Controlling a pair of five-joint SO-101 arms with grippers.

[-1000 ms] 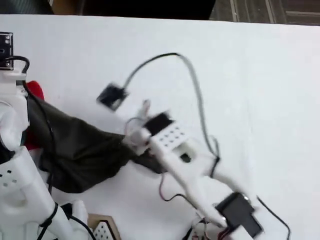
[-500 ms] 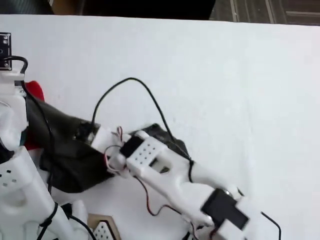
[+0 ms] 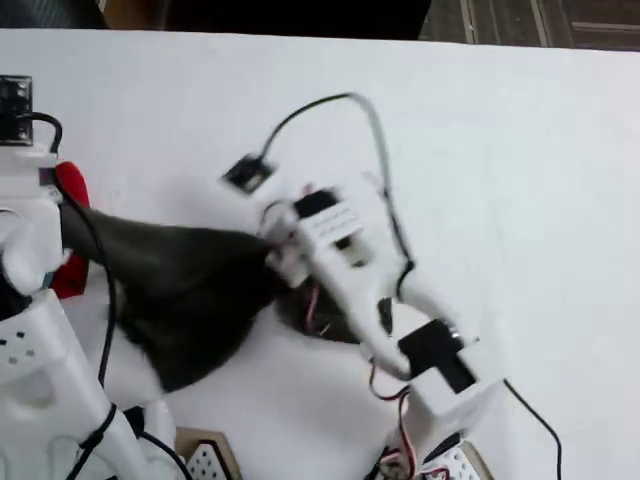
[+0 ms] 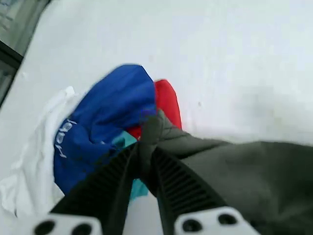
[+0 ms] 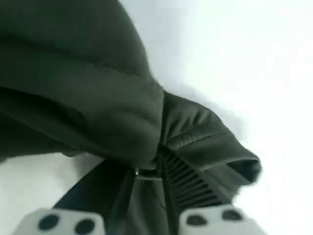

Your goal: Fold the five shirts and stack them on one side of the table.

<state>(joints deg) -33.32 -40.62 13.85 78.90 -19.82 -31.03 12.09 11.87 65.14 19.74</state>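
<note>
A dark olive shirt [image 3: 185, 290] hangs stretched between my two arms above the white table [image 3: 500, 150]. My left gripper [image 4: 146, 147] is shut on one bunched corner of the dark shirt [image 4: 234, 171], at the table's left side. My right gripper [image 5: 159, 159] is shut on another fold of the dark shirt [image 5: 88, 98], near the table's middle [image 3: 275, 255]. Under the left gripper lies a heap of shirts: a blue one [image 4: 105, 117], a red one [image 4: 166, 100], a white one [image 4: 34, 156] and a bit of teal [image 4: 124, 142]. The red shirt [image 3: 72, 230] peeks out at the left in the high view.
A black cable [image 3: 340, 105] loops over the table above the right arm. The left arm's white body [image 3: 40, 360] fills the lower left corner. The table's right half and far side are bare white surface.
The right arm swung back up and to the right with the dark shirt in its gripper, lifting and pulling the cloth taut. The left arm held its place.
</note>
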